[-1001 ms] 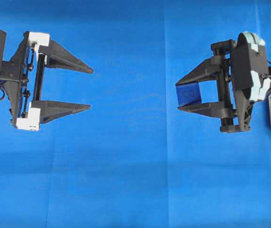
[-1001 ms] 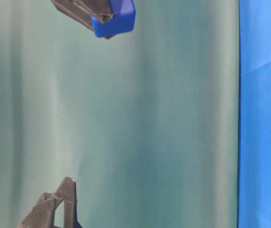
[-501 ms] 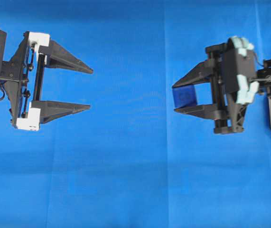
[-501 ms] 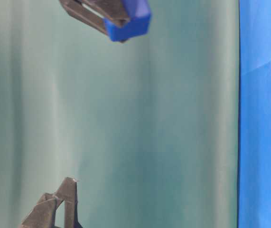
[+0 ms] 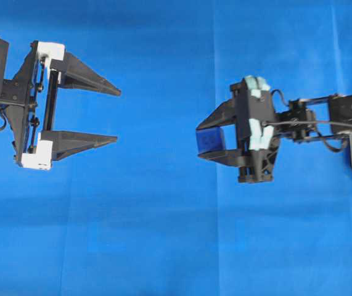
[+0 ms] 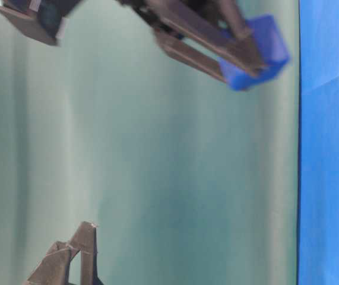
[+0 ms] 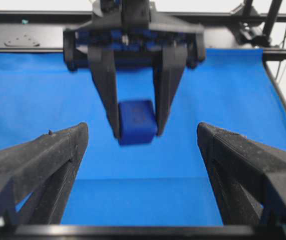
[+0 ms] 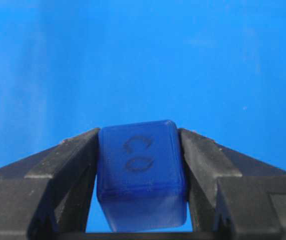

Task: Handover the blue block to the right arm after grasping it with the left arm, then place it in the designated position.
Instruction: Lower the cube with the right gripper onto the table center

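Bright blue cloth (image 5: 163,234) across the tabletop; at right of center overhead, right gripper (image 5: 201,140) clamped on the blue block (image 5: 211,140), pinched between its fingertips above the cloth; at far left, left gripper (image 5: 118,116) spread wide, holding nothing, well apart

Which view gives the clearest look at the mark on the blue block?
The right wrist view: the blue block fills the frame between the jaws, its mark sharp. The left wrist view shows it smaller and blurred, the overhead view shows it small with the mark faint, and the table-level view is blurred, no mark visible.
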Robot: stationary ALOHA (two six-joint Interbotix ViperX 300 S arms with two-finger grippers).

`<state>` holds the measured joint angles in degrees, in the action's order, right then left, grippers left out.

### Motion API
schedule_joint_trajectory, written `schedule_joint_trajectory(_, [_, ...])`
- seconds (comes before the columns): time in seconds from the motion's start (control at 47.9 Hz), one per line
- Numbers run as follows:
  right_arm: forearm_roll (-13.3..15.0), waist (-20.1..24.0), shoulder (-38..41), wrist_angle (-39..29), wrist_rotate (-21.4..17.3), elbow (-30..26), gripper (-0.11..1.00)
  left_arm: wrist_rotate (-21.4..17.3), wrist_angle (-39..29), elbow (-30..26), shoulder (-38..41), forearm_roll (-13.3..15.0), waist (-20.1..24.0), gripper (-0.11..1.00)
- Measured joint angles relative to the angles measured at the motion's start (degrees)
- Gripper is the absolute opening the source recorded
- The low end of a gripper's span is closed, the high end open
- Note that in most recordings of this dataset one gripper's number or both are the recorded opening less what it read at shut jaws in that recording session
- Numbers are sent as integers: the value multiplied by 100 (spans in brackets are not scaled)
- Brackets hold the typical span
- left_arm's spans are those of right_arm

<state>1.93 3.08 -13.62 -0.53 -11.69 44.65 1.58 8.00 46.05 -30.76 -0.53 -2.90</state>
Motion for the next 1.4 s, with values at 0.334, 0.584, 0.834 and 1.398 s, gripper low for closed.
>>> schedule_joint_trajectory(0.334, [-35, 0, 1037, 958, -88, 26, 34, 0, 0, -9, 0, 0, 0, 93])
schedule_joint_trajectory(0.584, [-281, 0, 1600, 1468, -97, 26, 34, 0, 0, -9, 0, 0, 0, 93])
schedule_joint_trajectory(0.834, [-545, 0, 2092, 1793, -97, -9, 34, 0, 0, -9, 0, 0, 0, 93])
schedule_joint_trajectory(1.398, [-721, 62, 2461, 1934, -149, -193, 34, 0, -9, -9, -9, 0, 0, 93])
